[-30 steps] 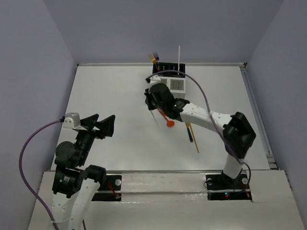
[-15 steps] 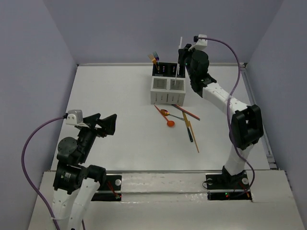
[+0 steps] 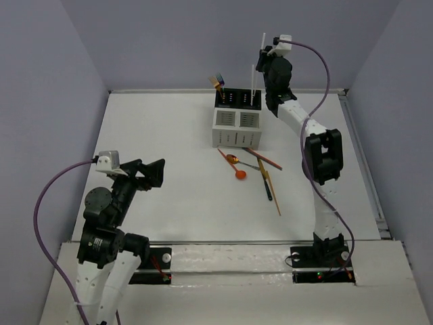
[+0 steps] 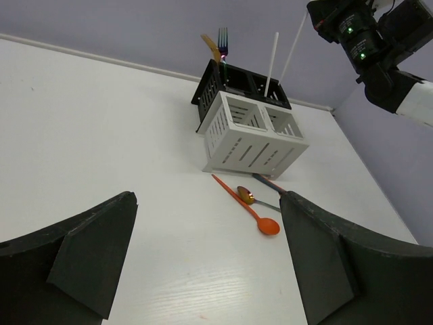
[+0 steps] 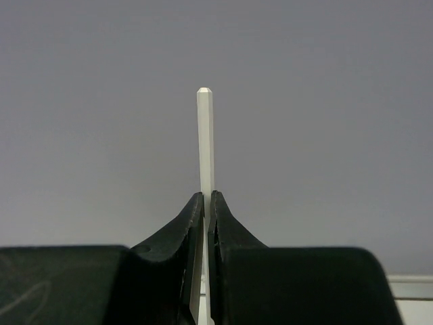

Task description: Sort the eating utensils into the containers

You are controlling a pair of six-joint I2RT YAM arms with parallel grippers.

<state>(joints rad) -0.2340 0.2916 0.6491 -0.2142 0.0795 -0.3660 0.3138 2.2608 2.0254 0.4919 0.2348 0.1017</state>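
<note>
The containers [image 3: 237,120] are a caddy of two white slotted boxes and two black boxes at the table's back; it also shows in the left wrist view [image 4: 247,132]. Forks [image 3: 217,80] and one white stick [image 3: 252,81] stand in the black boxes. My right gripper [image 3: 264,62] hangs high above the caddy's back right corner, shut on a second white stick [image 5: 206,135] held roughly upright. An orange spoon [image 3: 237,169], a gold spoon [image 3: 232,159] and several sticks [image 3: 269,181] lie in front of the caddy. My left gripper [image 3: 145,175] is open with nothing in it, far to the left.
The back wall rises close behind the caddy and the raised right arm [image 3: 318,152]. A raised table edge [image 3: 358,156] runs along the right side. A purple cable [image 3: 51,196] loops beside the left arm.
My right arm has swung up from the table in front of the caddy to high above its back, carrying the white stick. The left arm shifted slightly.
</note>
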